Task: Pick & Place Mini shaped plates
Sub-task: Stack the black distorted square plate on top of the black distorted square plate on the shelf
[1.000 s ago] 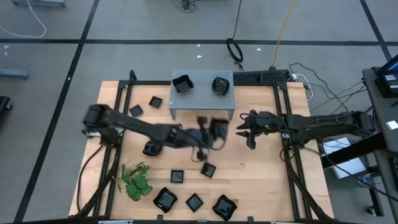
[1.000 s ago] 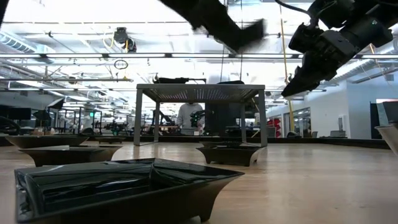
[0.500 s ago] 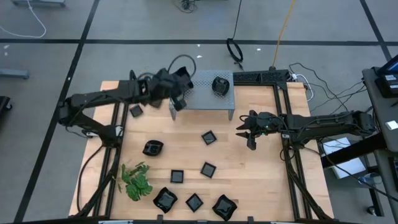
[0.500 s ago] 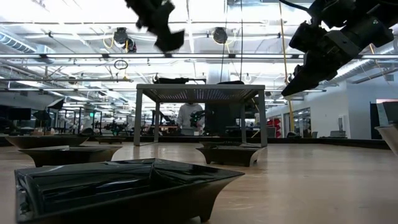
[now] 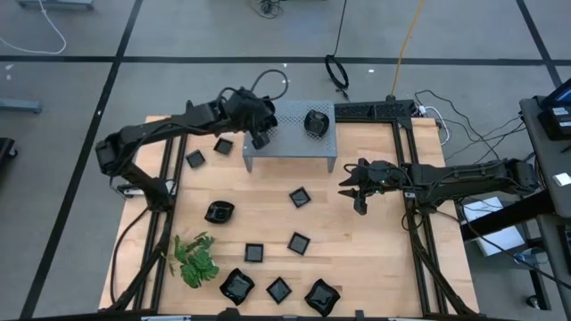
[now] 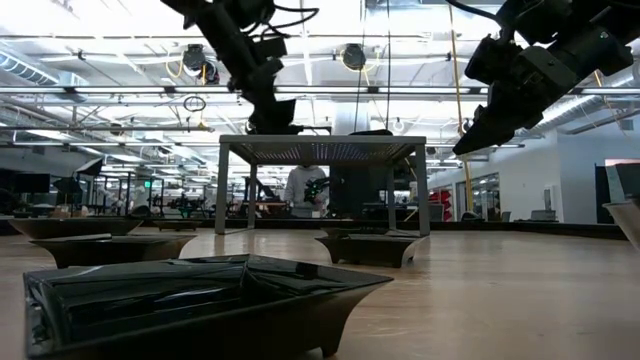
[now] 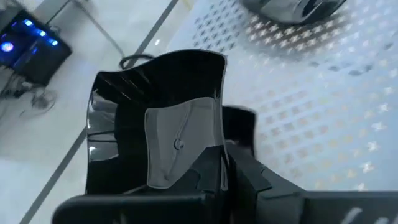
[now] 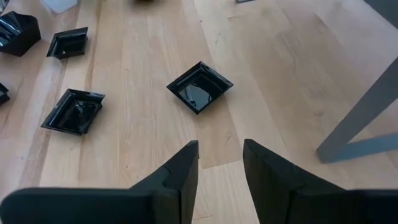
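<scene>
A second ago my left arm was over the middle of the desk (image 5: pixel 375 223); now it has swung back, and my left gripper (image 5: pixel 260 134) sits over the near-left part of the grey perforated stand (image 5: pixel 294 143). It carries a wavy-edged black dish (image 7: pixel 158 134), and in the left wrist view my fingers (image 7: pixel 214 177) are still pinched on its rim with the dish just above the punched metal. I judge this to be the placing step: the grip looks about to loosen, and the dish would join the rounded black dish (image 5: pixel 316 121) already resting on the stand's far-right side.

My right gripper (image 5: pixel 357 191) has not moved; it hangs above the desk to the right of the stand, fingers (image 8: pixel 180 171) apart and holding nothing, with a small square dish (image 8: pixel 199 86) lying on the wood ahead of it.

The dishes are glossy black with thin flared walls, some square, some scalloped; they reflect the ceiling lights sharply. More of them lie scattered along the desk's front and left. The stand is matte sheet metal on slim legs. The desk is pale wood planking. A green leafy sprig (image 5: pixel 196 259) lies at front left.
</scene>
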{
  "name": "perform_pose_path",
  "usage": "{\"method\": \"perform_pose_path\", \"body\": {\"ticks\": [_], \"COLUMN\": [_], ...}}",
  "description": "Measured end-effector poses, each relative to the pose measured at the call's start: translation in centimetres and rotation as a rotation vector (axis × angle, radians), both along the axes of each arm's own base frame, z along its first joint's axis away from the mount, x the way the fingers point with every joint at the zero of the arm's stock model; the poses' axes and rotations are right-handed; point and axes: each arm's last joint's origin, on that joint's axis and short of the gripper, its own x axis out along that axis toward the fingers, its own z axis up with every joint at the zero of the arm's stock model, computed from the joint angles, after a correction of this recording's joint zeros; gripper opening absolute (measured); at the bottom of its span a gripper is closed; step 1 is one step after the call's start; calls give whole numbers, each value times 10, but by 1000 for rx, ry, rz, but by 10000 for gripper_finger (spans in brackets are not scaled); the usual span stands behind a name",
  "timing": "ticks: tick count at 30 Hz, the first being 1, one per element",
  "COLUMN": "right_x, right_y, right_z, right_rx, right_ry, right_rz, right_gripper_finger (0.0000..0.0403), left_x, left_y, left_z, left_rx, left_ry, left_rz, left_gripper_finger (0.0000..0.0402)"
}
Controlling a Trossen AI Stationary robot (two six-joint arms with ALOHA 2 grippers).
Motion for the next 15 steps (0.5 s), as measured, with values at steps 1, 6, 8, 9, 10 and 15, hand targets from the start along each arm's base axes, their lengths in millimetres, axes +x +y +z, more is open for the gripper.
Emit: {"method": "perform_pose_path", "body": {"ticks": [1, 6, 8, 9, 10, 15], "right_x": [0, 0, 0, 0, 0, 0], "right_y": [0, 0, 0, 0, 0, 0], "right_z": [0, 0, 0, 0, 0, 0], "right_rx": [1, 1, 1, 1, 1, 1], "right_ry": [0, 0, 0, 0, 0, 0], "right_rz": [0, 0, 0, 0, 0, 0], "right_gripper_finger": [116, 116, 116, 116, 116, 116], "left_x": [2, 7, 7, 7, 8, 8], "left_y": [1, 1, 0, 0, 0, -2], "left_z": [-2, -10, -10, -10, -10, -10], "left_rx": [-8, -18, -16, -16, -16, -1], "left_ry": [-1, 33, 34, 34, 35, 42], "left_rz": [-11, -38, -41, -40, -41, -27], "left_gripper_finger": [19, 5, 13, 20, 26, 58]}}
